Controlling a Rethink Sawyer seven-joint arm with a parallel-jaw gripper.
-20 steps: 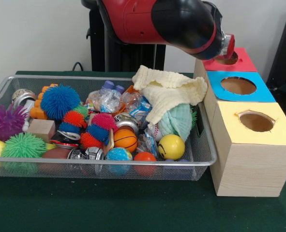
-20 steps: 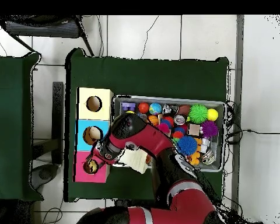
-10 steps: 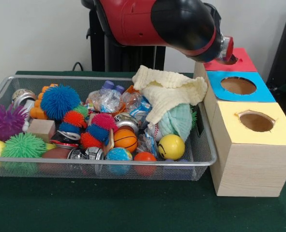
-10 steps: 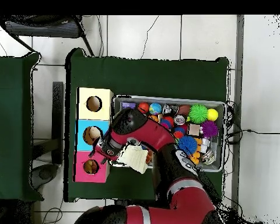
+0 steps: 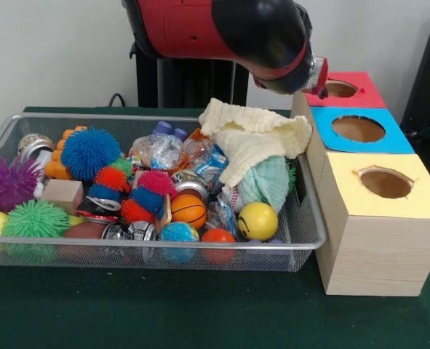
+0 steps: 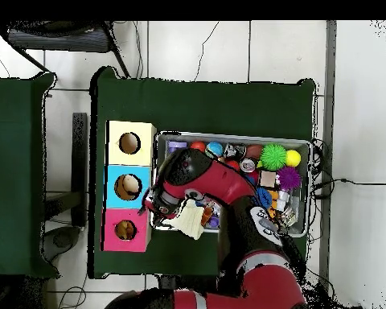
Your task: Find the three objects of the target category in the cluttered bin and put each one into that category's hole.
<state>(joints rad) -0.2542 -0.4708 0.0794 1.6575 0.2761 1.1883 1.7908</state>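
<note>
The red and black arm (image 5: 222,29) is reaching in from above, and its gripper (image 5: 318,76) is hanging at the near corner of the red-topped box (image 5: 356,91), between that box and the wire bin (image 5: 311,218); in the overhead view the gripper (image 6: 153,204) is sitting at the bin's edge, just beside the red-topped box (image 6: 112,233). The jaws are released. The red-topped box is standing in a row with a blue-topped box (image 5: 389,142) and a yellow-topped box (image 5: 418,207), each showing one round hole in its top, all on the green-covered bench (image 5: 200,313). The bin is lying just beside the boxes and is holding a heap of things: a cream knitted cloth (image 5: 255,138) is draping over the corner nearest the boxes, with a pale green cloth (image 5: 269,182) under it; a yellow smiley ball (image 5: 257,220), a small basketball (image 5: 188,211), a blue globe ball (image 5: 179,233) and a red ball (image 5: 217,236) are resting along the near wall; a blue spiky ball (image 5: 89,153), a purple spiky ball (image 5: 11,183) and a green spiky ball (image 5: 36,219) are sitting toward the other end, near a wooden block (image 5: 62,194). Crumpled clear bags (image 5: 164,151) are lying in the middle.
</note>
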